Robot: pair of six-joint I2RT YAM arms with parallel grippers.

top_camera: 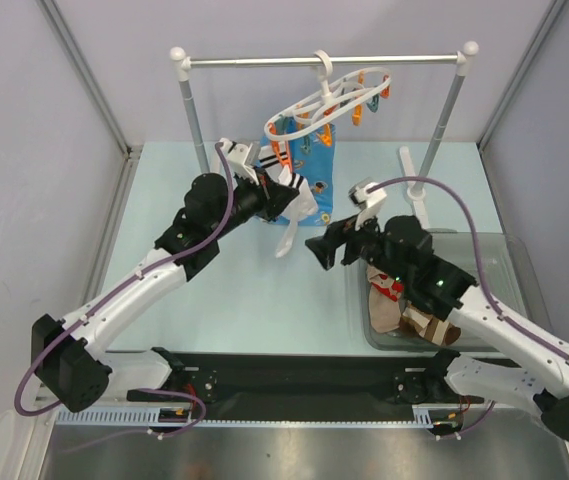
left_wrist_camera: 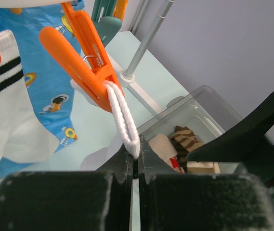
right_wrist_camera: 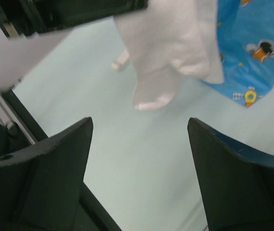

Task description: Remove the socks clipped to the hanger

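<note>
pinching a soft white ribbed-knit sock [left_wrist_camera: 123,118], the left gripper [left_wrist_camera: 136,166] has its jaws clamped together on the fabric just below the orange plastic clip [left_wrist_camera: 86,57] that holds it on the white plastic oval-ring hanger [top_camera: 322,70], far centre above the pale green desk [top_camera: 234,290]. the sock looks light, limp and stretchy, so i judge it will lengthen before slipping free; a hold close under the clip suits best. the right gripper [right_wrist_camera: 139,159] hangs near right beside the clear plastic bin [top_camera: 504,262], jaws wide apart, holding nothing.
</note>
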